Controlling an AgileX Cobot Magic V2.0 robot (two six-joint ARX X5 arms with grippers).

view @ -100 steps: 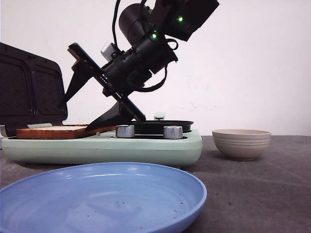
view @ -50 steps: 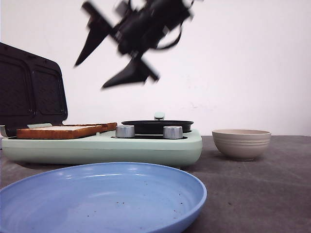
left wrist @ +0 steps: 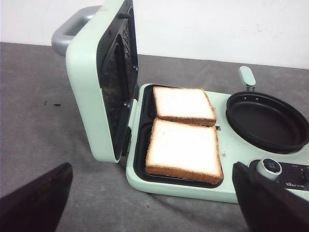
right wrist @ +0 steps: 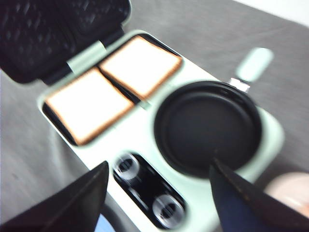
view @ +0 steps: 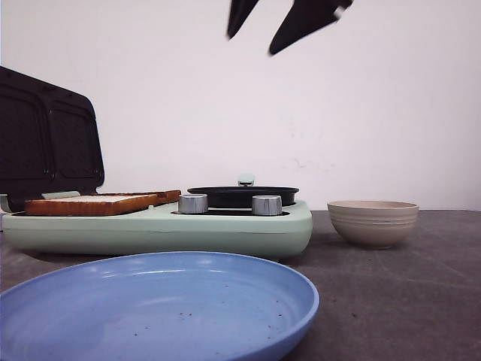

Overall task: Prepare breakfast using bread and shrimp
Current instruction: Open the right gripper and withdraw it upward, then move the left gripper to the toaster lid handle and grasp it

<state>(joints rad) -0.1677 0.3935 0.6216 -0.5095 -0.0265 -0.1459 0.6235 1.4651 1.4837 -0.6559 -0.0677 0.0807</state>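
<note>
Front view shows a mint-green breakfast maker (view: 225,229) on the dark grey table (view: 406,293), its black-lined lid (view: 45,135) standing open at the left end. Two slices of bread (view: 90,204) lie flat in the open toaster tray, side by side and touching, crusts golden brown; the left wrist view shows them (left wrist: 183,145) just beside the upright lid (left wrist: 104,72). To the right of the bread on the same appliance sits a round black frying pan (view: 243,195) with a pale green handle (left wrist: 246,76); nothing lies in the pan (right wrist: 207,126). Two silver knobs (view: 193,203) stand along the front edge of the appliance, below the pan. A beige ribbed bowl (view: 373,222) rests on the table to the right of the appliance, apart from it. A blue plate (view: 158,308) lies nearest the camera, in front of the appliance. Something orange-pink, likely the shrimp, shows in the bowl in the right wrist view. High at the top edge of the front view the right gripper (view: 259,34) hangs well above the pan, its two dark fingers spread wide with nothing between them; the right wrist view, which is blurred, shows the same spread fingers (right wrist: 72,203) over the knobs and pan. The left gripper (left wrist: 154,203) appears only in its own wrist view, fingers (left wrist: 36,198) parted wide and holding nothing, near the front edge of the bread tray.
</note>
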